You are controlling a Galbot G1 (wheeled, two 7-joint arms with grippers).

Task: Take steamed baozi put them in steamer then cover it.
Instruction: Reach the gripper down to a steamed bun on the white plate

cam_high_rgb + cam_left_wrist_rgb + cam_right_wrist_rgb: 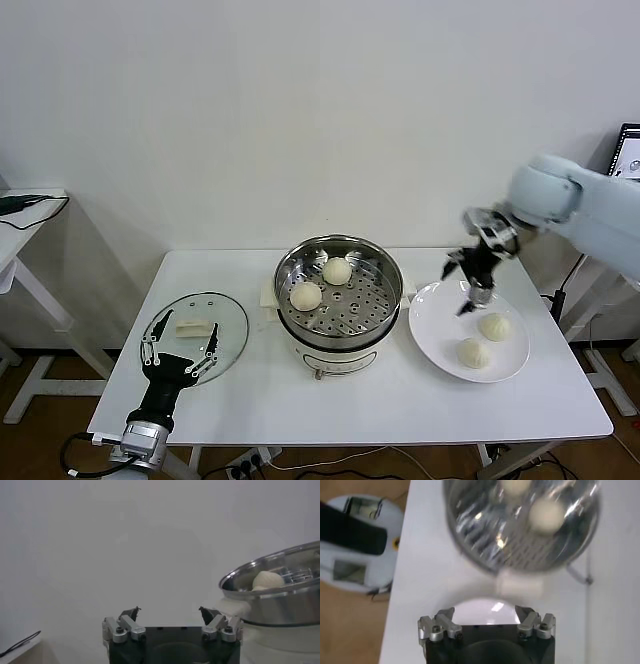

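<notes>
The steamer [365, 305] stands mid-table with two steamed baozi in it, one at the back [337, 270] and one at the left [306, 296]. Two more baozi [494, 326] [473, 352] lie on the white plate [435, 315] to its right. My right gripper [458, 290] hangs open and empty above the plate's steamer-side edge. In the right wrist view that gripper [485, 612] is over the plate [485, 604], with the steamer [480, 540] and its baozi [546, 515] beyond. The glass cover [232, 315] lies flat at the left. My left gripper [181, 348] rests open over it.
The left wrist view shows the open left gripper [170, 612] with the steamer [280, 605] and one baozi [267, 580] off to one side. The white table [400, 400] ends close behind the steamer at the wall. A side table [30, 215] stands far left.
</notes>
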